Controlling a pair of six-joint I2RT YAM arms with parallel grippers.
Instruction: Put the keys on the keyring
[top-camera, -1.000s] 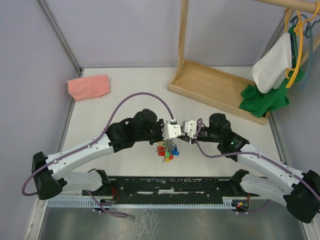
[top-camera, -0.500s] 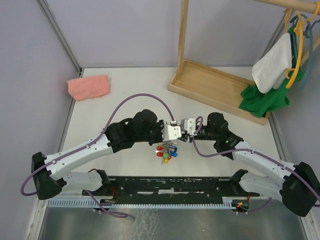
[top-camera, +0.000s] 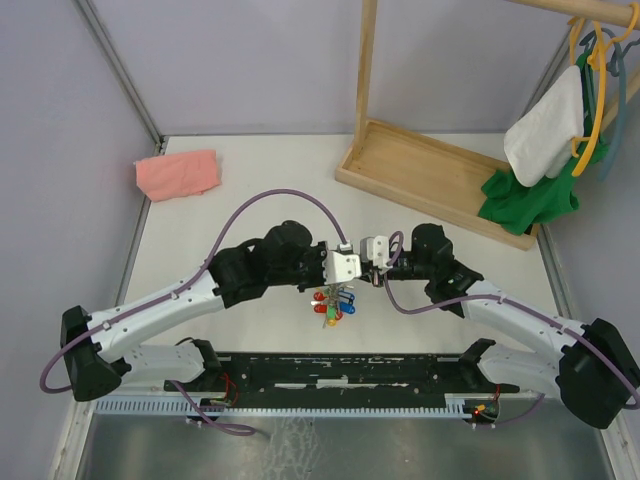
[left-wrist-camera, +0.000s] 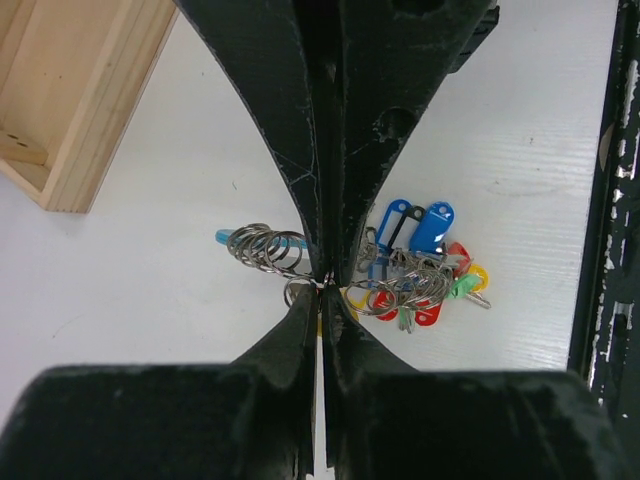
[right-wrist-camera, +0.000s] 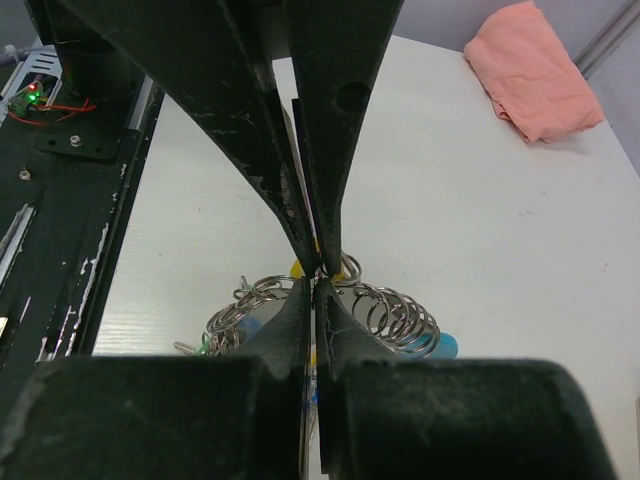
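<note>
The keyring (left-wrist-camera: 405, 285) with its bunch of coloured-head keys hangs under the two grippers, low over the table (top-camera: 250, 200). It also shows in the top view (top-camera: 331, 303). Several rings sit on its light-blue tag (right-wrist-camera: 442, 345). My left gripper (left-wrist-camera: 320, 287) is shut on a ring of it. My right gripper (right-wrist-camera: 314, 279) is shut tip to tip against the left one, with a thin metal blade and a bit of yellow between its fingers, seemingly the yellow-headed key (right-wrist-camera: 303, 266). A green key head (left-wrist-camera: 462, 288) lies in the bunch.
A wooden rack base (top-camera: 430, 175) stands at the back right, with clothes on hangers (top-camera: 545, 140) beside it. A pink cloth (top-camera: 178, 173) lies at the back left. A black rail (top-camera: 340, 370) runs along the near edge.
My right gripper has moved a little left and closed up against the left gripper's tips. The left gripper and the bunch have hardly moved.
</note>
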